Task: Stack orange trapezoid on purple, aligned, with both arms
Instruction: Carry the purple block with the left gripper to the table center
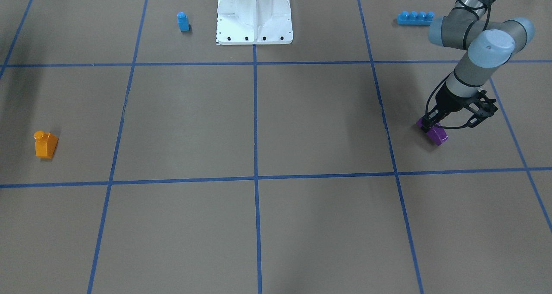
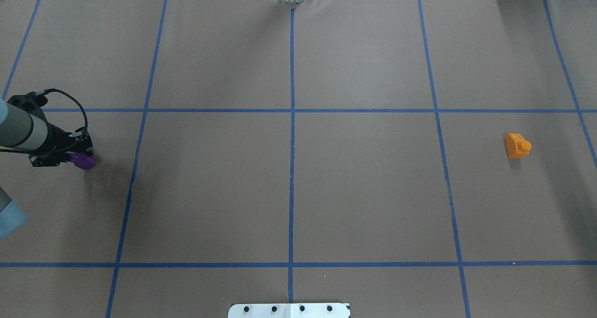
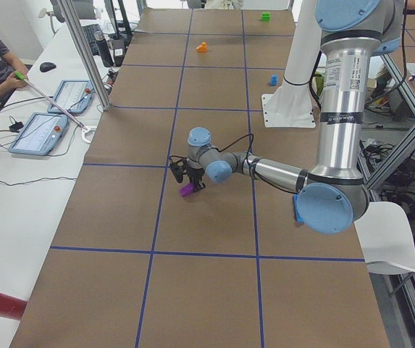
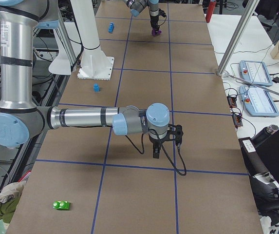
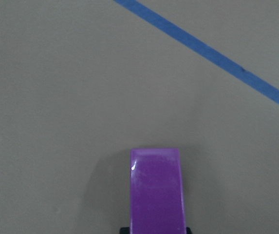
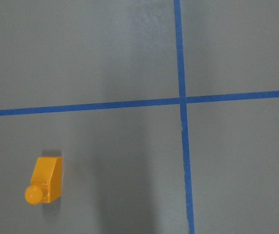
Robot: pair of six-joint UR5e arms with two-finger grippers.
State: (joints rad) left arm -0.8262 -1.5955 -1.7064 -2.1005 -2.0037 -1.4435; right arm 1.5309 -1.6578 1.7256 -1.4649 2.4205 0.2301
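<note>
Left gripper clamped on glossy purple plastic wedge block: pickup step. Right gripper state: open. Next it needs to centre over the small orange plastic trapezoid block and grasp it.

**Spare blocks on a taped table**

Blue tape lines are crossing a brown table. In the front-facing view, a small blue block is sitting left of centre and a long blue brick far right. A green block is lying near the right-side camera.
</note>
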